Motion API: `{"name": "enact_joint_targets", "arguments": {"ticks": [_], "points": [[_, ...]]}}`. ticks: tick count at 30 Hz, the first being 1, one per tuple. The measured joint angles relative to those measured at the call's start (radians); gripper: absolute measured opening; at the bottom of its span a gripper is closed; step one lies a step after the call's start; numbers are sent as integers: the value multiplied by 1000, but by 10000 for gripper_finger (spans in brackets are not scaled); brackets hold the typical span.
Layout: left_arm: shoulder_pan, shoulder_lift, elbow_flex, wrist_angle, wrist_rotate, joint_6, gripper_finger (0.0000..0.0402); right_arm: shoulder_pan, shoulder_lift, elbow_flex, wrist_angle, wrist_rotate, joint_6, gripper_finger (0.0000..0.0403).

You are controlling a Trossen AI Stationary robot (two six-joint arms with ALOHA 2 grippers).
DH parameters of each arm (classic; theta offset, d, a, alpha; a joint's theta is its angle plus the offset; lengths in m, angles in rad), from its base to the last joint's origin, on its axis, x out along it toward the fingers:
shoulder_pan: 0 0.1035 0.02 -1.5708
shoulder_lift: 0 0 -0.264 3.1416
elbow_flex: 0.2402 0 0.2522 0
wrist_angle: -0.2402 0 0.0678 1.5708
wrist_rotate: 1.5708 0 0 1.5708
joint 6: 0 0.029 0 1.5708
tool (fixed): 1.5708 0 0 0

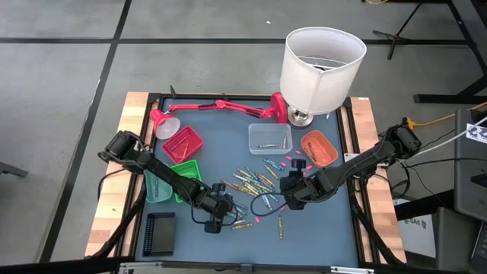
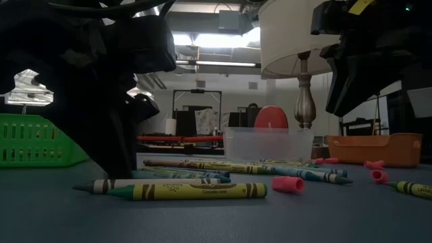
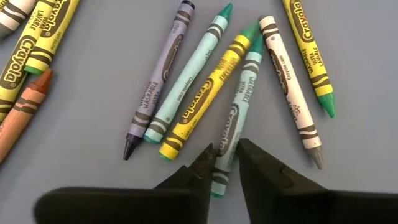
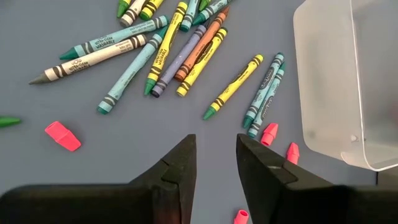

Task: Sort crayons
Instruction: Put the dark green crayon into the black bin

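Observation:
Several crayons [image 1: 255,183] lie loose on the blue table top, with small pink bits among them. My left gripper [image 1: 215,210] is low at the near left end of the pile, shut on a pale teal crayon [image 3: 235,118] that lies beside a yellow crayon [image 3: 205,93] and a white one [image 3: 289,87]. My right gripper [image 1: 293,190] is open and empty, above the table to the right of the pile. In its wrist view its fingers [image 4: 214,165] stand above bare table, near pink bits [image 4: 268,134] and a clear tray [image 4: 348,81]. My left gripper pinches the pale teal crayon near its blunt end [image 3: 225,155] between its two fingers, which lie across the crayon. The fingers come from above, slanting down. The crayon lies flat on the table among its neighbours, its tip pointing away from the gripper.
A red tray [image 1: 183,143], a green basket [image 1: 185,171] and a dark tray [image 1: 161,232] stand at the left. A clear tray [image 1: 269,138] and an orange tray [image 1: 319,148] stand behind the pile. A white-shaded lamp [image 1: 319,68] and a pink desk lamp [image 1: 221,106] stand at the far edge.

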Motion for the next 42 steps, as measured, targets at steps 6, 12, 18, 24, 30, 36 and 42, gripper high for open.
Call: {"name": "enact_joint_targets", "arguments": {"ticks": [6,12,18,24,30,36,42], "points": [[0,0,0,-3,-1,0,6,0,0,0,0,0,0,111],[0,-1,0,-4,-1,23,10,0,0,0,0,0,0,111],[2,-25,-1,-21,-4,24,11,0,0,0,4,0,0,111],[1,-79,-1,-45,44,-10,11,0,0,0,12,0,0,111],[-8,-179,-1,-123,130,-95,11,0,0,0,14,0,0,111],[-45,-298,-1,-233,205,-196,11,0,0,0,19,3,0,111],[-120,-402,-1,-375,242,-405,11,0,0,0,22,11,0,111]]}}
